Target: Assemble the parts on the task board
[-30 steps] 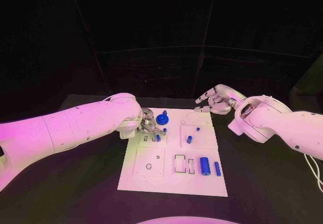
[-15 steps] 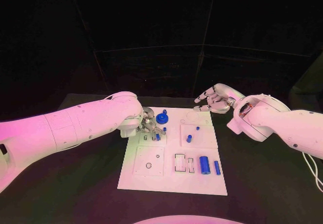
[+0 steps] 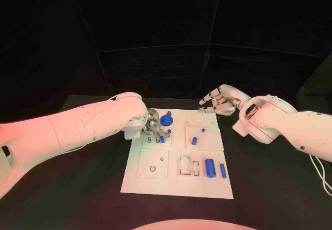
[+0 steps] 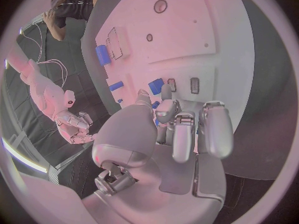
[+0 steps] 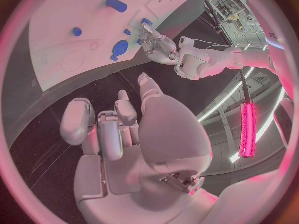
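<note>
The white task board (image 3: 153, 184) lies in the middle of the table. My left hand (image 3: 153, 128) rests over its far left part and has a small blue peg (image 3: 161, 139) below it, with nothing between thumb and finger; the left wrist view shows the peg (image 4: 156, 86) beside two small slots (image 4: 194, 84). A blue gear-like part (image 3: 167, 122) stands just beyond the hand. Two short blue pegs (image 3: 194, 141) stand to its right. A thick blue cylinder (image 3: 209, 167) and a slimmer one (image 3: 222, 170) lie near the right edge. My right hand (image 3: 217, 106) hovers past the far right corner, holding nothing.
Rectangular recesses (image 3: 184, 166) and small round holes (image 3: 152, 169) mark the near half of the board. Black table surface (image 3: 76, 191) surrounds it on all sides. In the right wrist view the board (image 5: 62, 10) lies beyond my right hand (image 5: 124, 134).
</note>
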